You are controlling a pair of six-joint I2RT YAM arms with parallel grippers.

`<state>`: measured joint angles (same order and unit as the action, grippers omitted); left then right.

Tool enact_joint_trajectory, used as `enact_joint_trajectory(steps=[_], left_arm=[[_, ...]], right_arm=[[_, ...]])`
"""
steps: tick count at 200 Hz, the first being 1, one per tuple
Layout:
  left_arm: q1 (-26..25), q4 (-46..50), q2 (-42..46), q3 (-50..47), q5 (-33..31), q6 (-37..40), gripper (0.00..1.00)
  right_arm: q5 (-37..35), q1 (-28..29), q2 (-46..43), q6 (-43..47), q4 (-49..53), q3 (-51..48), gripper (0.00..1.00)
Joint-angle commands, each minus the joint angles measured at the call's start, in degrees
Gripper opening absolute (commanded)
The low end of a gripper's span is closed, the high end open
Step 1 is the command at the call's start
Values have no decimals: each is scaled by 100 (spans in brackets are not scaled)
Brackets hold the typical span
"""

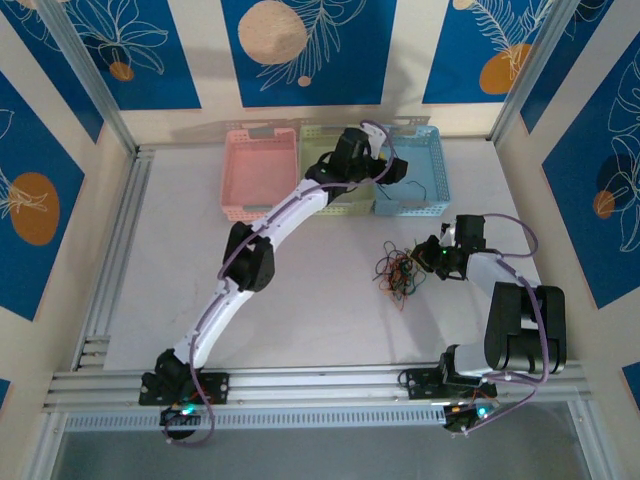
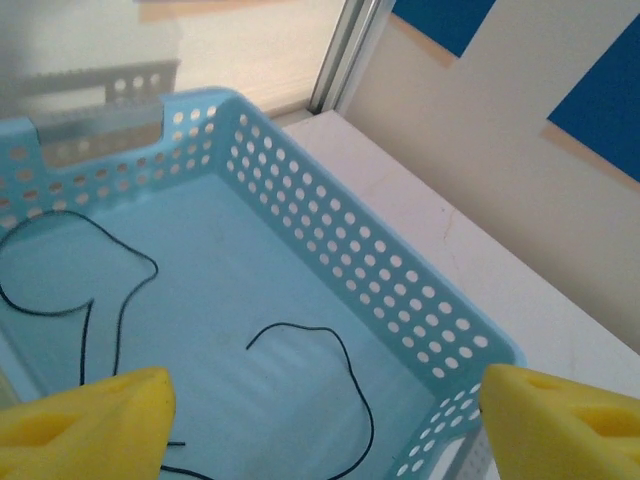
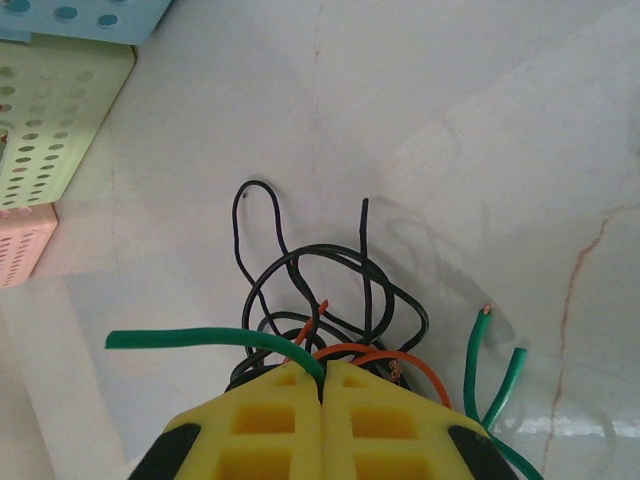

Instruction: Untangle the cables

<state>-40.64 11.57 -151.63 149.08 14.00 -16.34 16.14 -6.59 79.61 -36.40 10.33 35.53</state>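
The task is judged to be partly done. Loose black cables point(image 2: 300, 326) are laid in the blue basket point(image 2: 340, 250), below and ahead of the left jaws. These jaws are released, with nothing between the yellow pads point(image 2: 90, 425).

A clump point(image 3: 320, 300) of black, orange and green strands is left knotted on the surface point(image 3: 480, 120), just ahead of the right jaws. These jaws are clenched, and a green cable point(image 3: 200, 338) appears to be pinched at their tips. Most of the separation is therefore judged to be outstanding.

The surface is pale and marbled, and is edged by aluminium rails point(image 1: 110, 260). A green basket point(image 1: 318, 140) and a pink basket point(image 1: 258, 175) are set ahead and left of the right jaws. The walls point(image 1: 300, 45) are fitted with blue floral panels.
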Motion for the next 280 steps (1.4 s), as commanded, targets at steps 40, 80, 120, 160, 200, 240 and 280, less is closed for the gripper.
enact_joint_trajectory(steps=[40, 80, 120, 160, 200, 240, 280], left_arm=[[-21, -1045, 3559, -3977, 100, 126, 76], [-32, -2108, 6028, -7774, 191, -595, 73], [-92, -1684, 7886, -10182, 344, -1188, 70], [-193, -1501, 9491, -11857, 372, -2015, 71], [-278, -1092, 10144, -12346, 140, -2352, 70], [-315, -1123, 9881, -12333, 199, -2383, 69], [-364, -1297, 9319, -12164, 200, -2363, 68]], right_arm=[[350, 75, -470, 76, 267, 36, 0], [951, 824, -924, 46, 117, 173, 0], [818, 2113, -1034, 66, -26, 578, 0], [491, 2899, -332, -503, -154, 971, 0], [-13, 3460, 285, -704, -211, 1166, 0], [-52, 3542, 469, -684, -83, 1189, 0], [-464, 3495, 248, -165, 686, 1311, 39]])
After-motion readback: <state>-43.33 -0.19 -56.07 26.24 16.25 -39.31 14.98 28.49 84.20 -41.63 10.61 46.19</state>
